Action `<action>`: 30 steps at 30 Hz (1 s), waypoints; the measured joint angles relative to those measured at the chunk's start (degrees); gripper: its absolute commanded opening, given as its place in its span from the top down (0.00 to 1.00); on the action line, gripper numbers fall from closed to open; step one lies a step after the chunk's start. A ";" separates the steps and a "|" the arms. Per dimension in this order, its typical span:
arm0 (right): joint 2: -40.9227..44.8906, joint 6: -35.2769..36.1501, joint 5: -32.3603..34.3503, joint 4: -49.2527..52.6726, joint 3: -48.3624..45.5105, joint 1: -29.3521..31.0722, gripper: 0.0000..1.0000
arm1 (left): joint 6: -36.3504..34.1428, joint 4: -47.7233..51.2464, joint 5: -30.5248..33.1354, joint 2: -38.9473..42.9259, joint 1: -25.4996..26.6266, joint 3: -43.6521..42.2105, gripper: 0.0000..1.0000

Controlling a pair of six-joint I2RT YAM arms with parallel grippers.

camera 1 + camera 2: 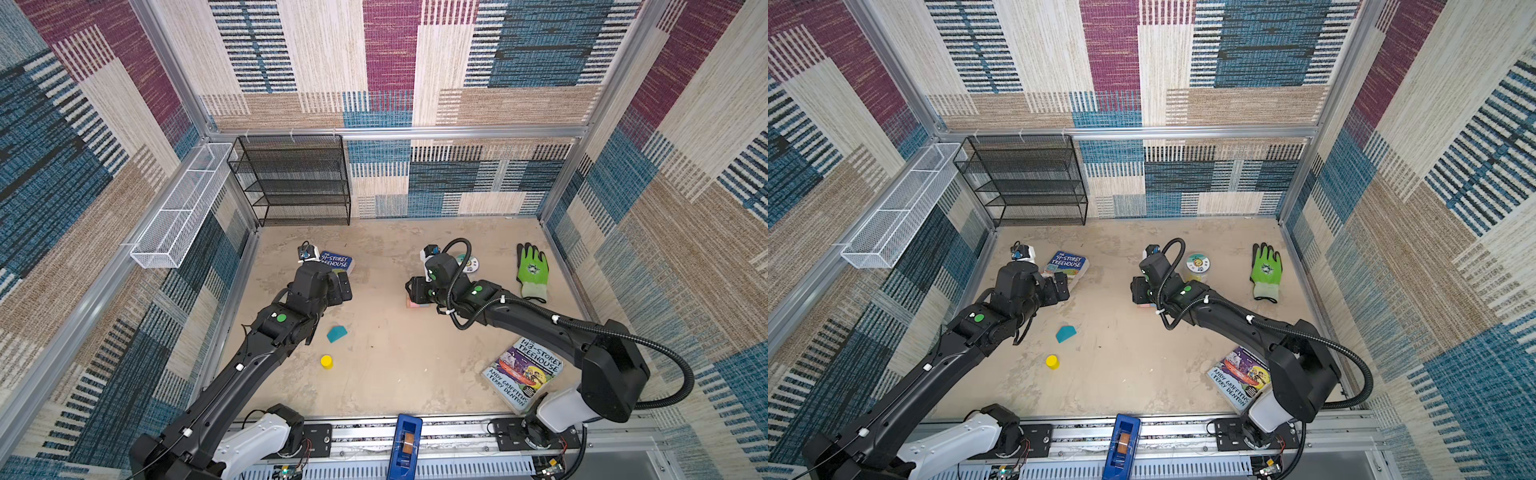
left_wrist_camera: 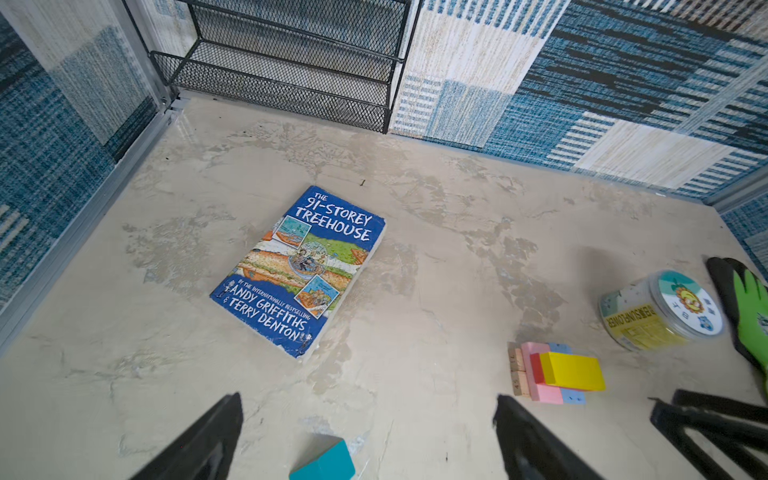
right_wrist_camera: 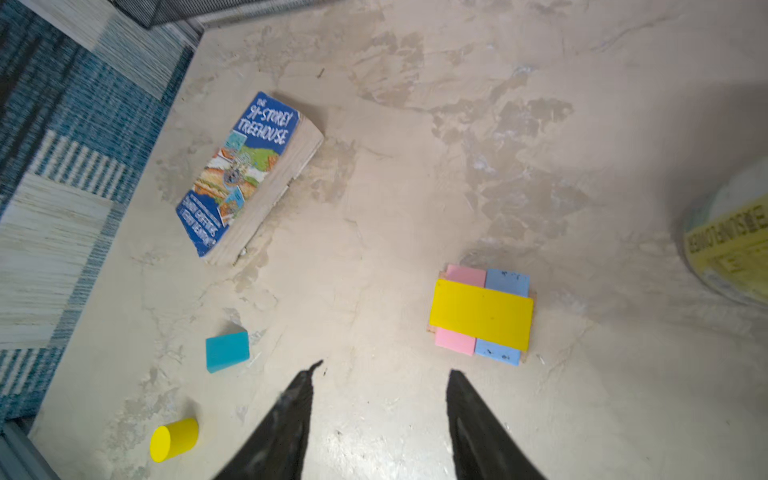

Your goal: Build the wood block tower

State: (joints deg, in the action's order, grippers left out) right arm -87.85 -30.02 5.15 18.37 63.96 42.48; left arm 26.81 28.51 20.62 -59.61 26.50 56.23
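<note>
The tower (image 3: 482, 313) is a low stack: a yellow slab lies across a pink and a light blue block, with plain wood edges beneath. In the left wrist view the tower (image 2: 557, 374) also shows a red block under the yellow one. In both top views my right gripper (image 1: 413, 291) hovers over it, leaving only a pink edge (image 1: 413, 304) visible. My right gripper (image 3: 386, 369) is half open and holds nothing. A teal house-shaped piece (image 1: 336, 333) and a yellow cylinder (image 1: 327, 361) lie loose on the floor. My left gripper (image 2: 368, 401) is wide open and empty, just beyond the teal piece (image 2: 326, 463).
A blue paperback (image 1: 337, 262) lies at the back left and another book (image 1: 524, 372) at the front right. A yellow jar (image 1: 1197, 266) and a green glove (image 1: 532, 270) lie right of the tower. A black mesh rack (image 1: 291, 183) stands against the back wall.
</note>
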 measured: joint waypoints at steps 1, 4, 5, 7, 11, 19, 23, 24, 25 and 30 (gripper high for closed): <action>-0.24 -0.20 0.63 0.57 -0.15 0.33 0.66 | 0.00 -0.09 0.00 0.02 -0.39 -0.22 0.01; -1.20 -1.07 1.90 2.19 -0.31 0.83 0.86 | 0.00 -0.92 -0.07 -0.37 -1.36 -0.70 0.01; -1.66 -1.44 2.27 2.43 -0.35 0.83 0.92 | 0.00 -1.36 -0.17 -0.72 -1.64 -0.79 0.01; -2.97 -1.73 2.84 2.56 -0.39 0.94 1.00 | 0.00 -1.92 -1.22 -1.49 -1.88 -0.85 0.01; -5.42 -2.75 3.48 3.17 -0.74 1.22 1.00 | 0.00 -2.21 -2.51 -2.95 -2.25 -0.85 0.01; -7.89 -4.26 4.50 3.69 -0.96 1.27 1.00 | 0.00 -2.56 -3.28 -4.37 -3.06 -0.83 0.01; -9.33 -4.63 4.90 3.69 -0.96 1.27 1.00 | 0.02 -2.86 -4.48 -5.14 -3.23 -0.83 0.01; -9.62 -4.79 4.92 3.69 -0.96 1.27 1.00 | 0.02 -2.97 -4.50 -5.35 -3.26 -0.83 0.01; -9.75 -5.11 4.94 3.69 -0.96 1.27 1.00 | 0.02 -2.99 -4.55 -5.55 -3.30 -0.83 0.01; -9.97 -5.92 5.40 3.28 -0.92 1.25 1.00 | 0.04 -3.50 -5.79 -6.10 -3.61 -0.83 0.01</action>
State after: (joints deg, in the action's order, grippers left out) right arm -97.82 -35.94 10.55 21.65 63.05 43.72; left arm 26.85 25.02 14.83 -65.71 22.90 55.40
